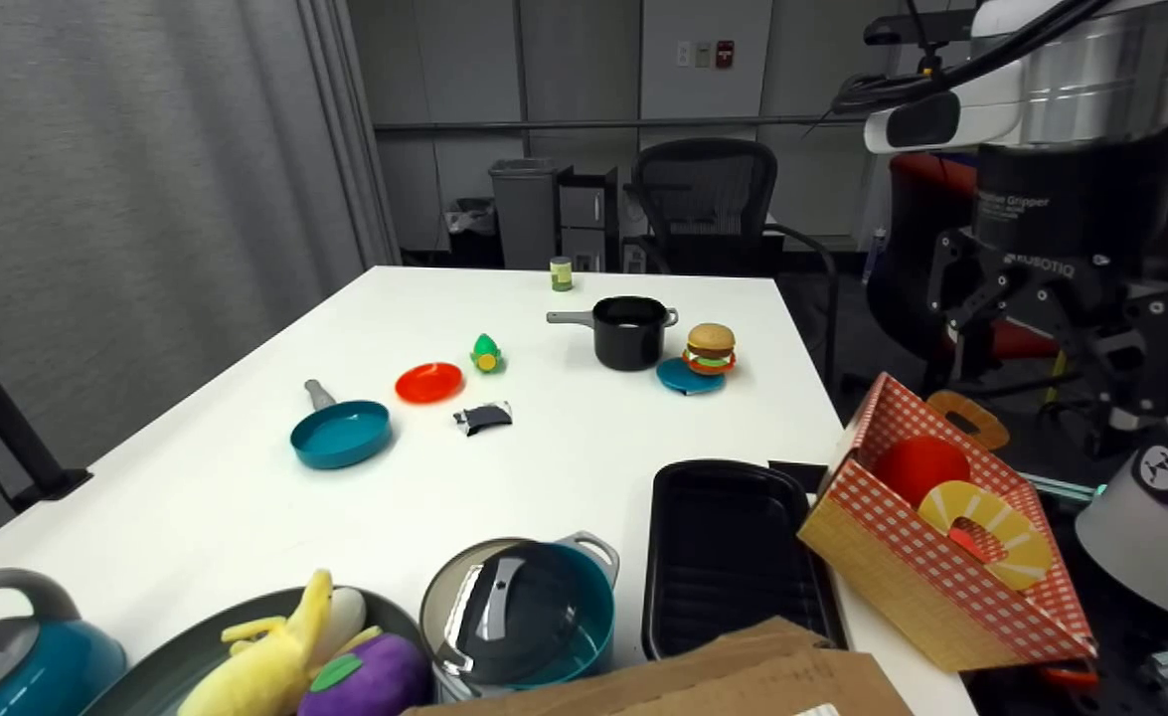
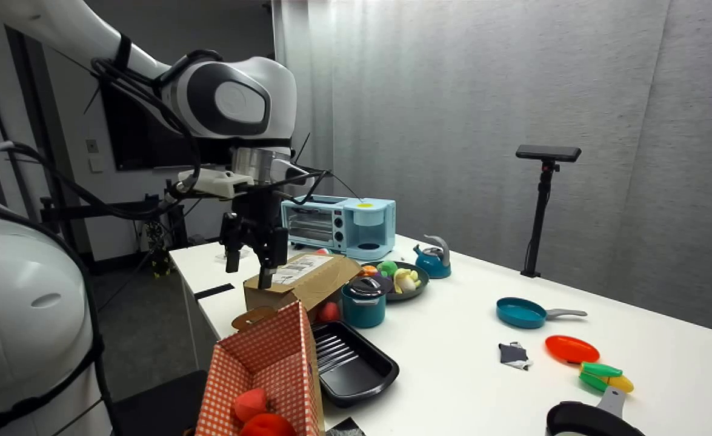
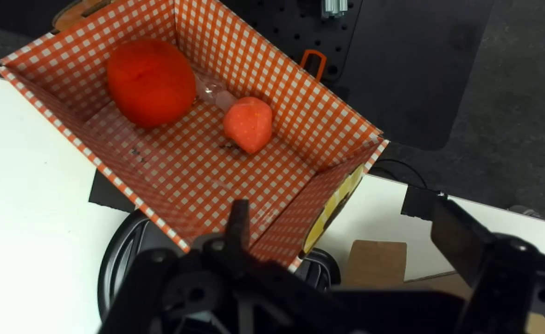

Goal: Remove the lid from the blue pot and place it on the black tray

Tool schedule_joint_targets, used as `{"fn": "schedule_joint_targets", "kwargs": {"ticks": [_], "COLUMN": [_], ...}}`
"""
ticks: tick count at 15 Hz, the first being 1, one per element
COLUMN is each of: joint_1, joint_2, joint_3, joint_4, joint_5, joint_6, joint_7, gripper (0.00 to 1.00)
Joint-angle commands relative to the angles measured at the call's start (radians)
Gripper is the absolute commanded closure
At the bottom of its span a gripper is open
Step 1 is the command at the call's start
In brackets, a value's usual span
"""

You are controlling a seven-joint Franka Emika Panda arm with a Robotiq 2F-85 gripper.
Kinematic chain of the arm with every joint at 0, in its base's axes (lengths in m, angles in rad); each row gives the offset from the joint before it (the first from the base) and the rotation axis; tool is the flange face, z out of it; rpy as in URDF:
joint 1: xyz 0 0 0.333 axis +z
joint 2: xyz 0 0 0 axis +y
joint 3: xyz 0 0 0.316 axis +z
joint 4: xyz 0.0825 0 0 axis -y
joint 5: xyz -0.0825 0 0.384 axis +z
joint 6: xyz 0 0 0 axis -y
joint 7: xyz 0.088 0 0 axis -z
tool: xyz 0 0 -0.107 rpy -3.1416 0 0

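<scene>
Reaching for the lid (image 1: 532, 612) is, I judge, the step in hand, with none of the task done so far; it rests on the blue pot (image 2: 363, 312), in from the robot-side edge of the counter (image 1: 544, 477) and just beside the cardboard box (image 2: 307, 278), though whether it sits level I can't tell from here; my claw (image 2: 249, 274) hangs high above that same edge, near the checkered box (image 3: 295, 106), released, its jaws standing well apart with nothing between them; the black tray (image 1: 733, 557) lies along that edge, between the pot and the checkered box; the next move, as I read it, calls for swinging inward over the pot, squaring up to what looks like the lid's handle (image 1: 496, 597), pinching it and lifting straight up; the carry looks short, but I'd mind the checkered box, which juts past the edge and covers part of the tray in my wrist view; the counter itself is white, with the teal pan (image 1: 340, 435) and red plate (image 1: 428, 383) toward the long edge by the grey curtain (image 2: 483, 121), the burger (image 1: 710, 343) toward the corner by the office chair (image 1: 703, 189), and the toaster oven (image 2: 313, 221) at the opposite end; past the chair's end, a tall bin (image 1: 527, 214) stands before a panelled wall (image 1: 584, 60).
</scene>
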Motion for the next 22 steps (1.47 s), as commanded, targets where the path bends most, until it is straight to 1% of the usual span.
{"fn": "schedule_joint_targets", "kwargs": {"ticks": [1,16,22], "joint_1": [-0.005,-0.005,-0.012], "joint_2": [-0.001,-0.001,0.039], "joint_3": [0.004,0.004,0.019], "joint_4": [0.002,0.002,0.017], "joint_5": [0.002,0.002,-0.026], "joint_6": [-0.004,-0.004,0.005], "joint_7": [-0.002,-0.002,0.008], "gripper": [0.0,0.0,0.0]}}
